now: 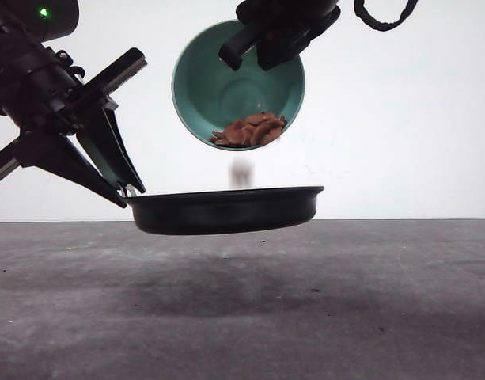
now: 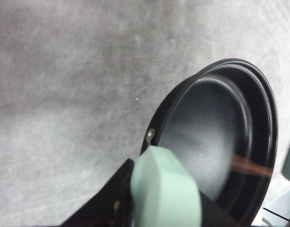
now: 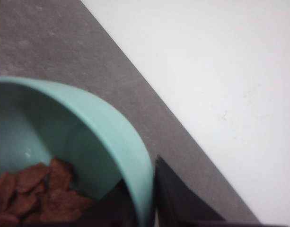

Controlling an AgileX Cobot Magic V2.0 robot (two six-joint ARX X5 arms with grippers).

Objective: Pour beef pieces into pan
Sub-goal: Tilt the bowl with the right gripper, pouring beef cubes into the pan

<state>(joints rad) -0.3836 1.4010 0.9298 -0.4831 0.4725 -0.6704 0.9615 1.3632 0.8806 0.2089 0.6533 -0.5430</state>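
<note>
The right gripper (image 1: 254, 49) clamped the tilted bowl (image 1: 226, 95) above the pan (image 1: 226, 210), held aloft by the left gripper (image 1: 119, 178) on its handle (image 2: 166, 191). Beef pieces (image 1: 248, 131) crowded the lip; one blurred chunk was falling, most remained unpoured.

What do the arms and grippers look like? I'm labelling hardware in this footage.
Both are matte black. The left gripper has long, flat, blade-like fingers spreading from a blocky wrist with a small green light. The right gripper has shorter, chunky fingers, with a black cable looping beside it.
</note>
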